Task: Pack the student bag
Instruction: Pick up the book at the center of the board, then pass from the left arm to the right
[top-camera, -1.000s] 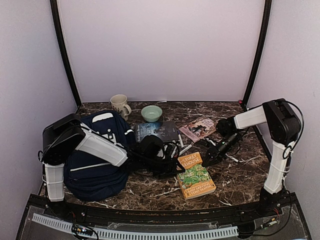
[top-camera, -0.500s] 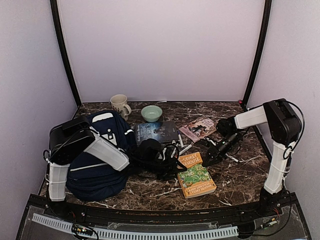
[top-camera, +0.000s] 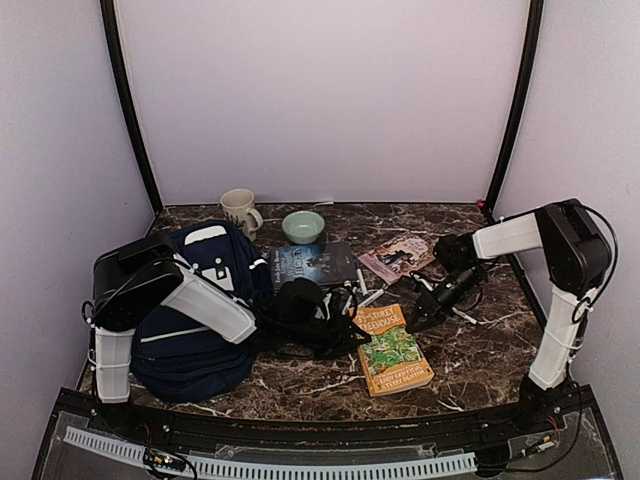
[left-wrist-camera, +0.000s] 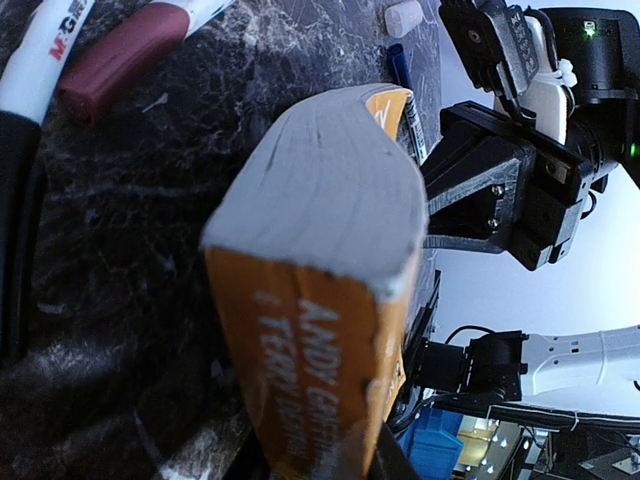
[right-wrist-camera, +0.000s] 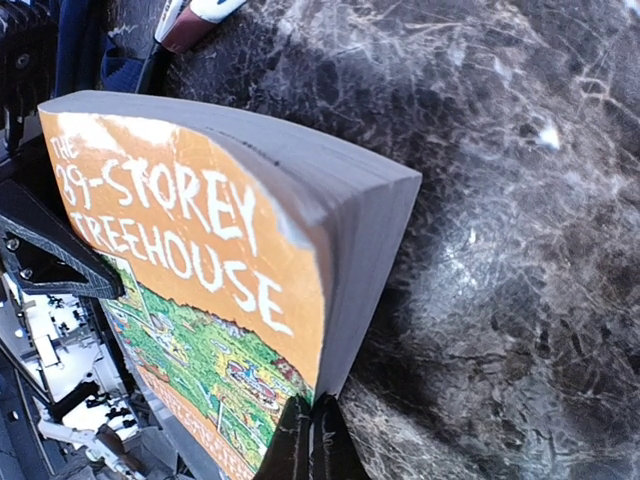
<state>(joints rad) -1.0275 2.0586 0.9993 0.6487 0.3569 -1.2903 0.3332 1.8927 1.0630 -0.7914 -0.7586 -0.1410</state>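
Currently I'm working on the orange paperback (top-camera: 392, 352), which lies between my two tools. The left gripper (top-camera: 343, 333) is at one long edge and the right gripper (top-camera: 420, 318) at the opposite corner. In the right wrist view that tool's tips are pressed together with nothing between them, tucked just under the book's corner. The corner seems to ride a little off the marble tabletop (right-wrist-camera: 520, 250), with shadow beneath it.

I can't tell whether the left tool is parted or clenched, because the book's page block and spine fill its camera and hide the fingertips.

The bag (top-camera: 185, 345) lies behind the left gripper, under that arm's forearm and well apart from the book. I can't see whether its mouth is open.

I judge the step to be getting the book up so the left tool can take it. I'd keep the right tips low as a wedge and backstop, pressing toward the left gripper rather than downward so the book doesn't skid. Then I'd slip one left finger under the raised edge and the other over the cover. The bite should be deep and near the spine so the pages don't fan.

Some markers (left-wrist-camera: 120, 55) lie just off to the side of the left tool, so I'd avoid sweeping them. I'd back the right tool off only once the left one carries the weight.
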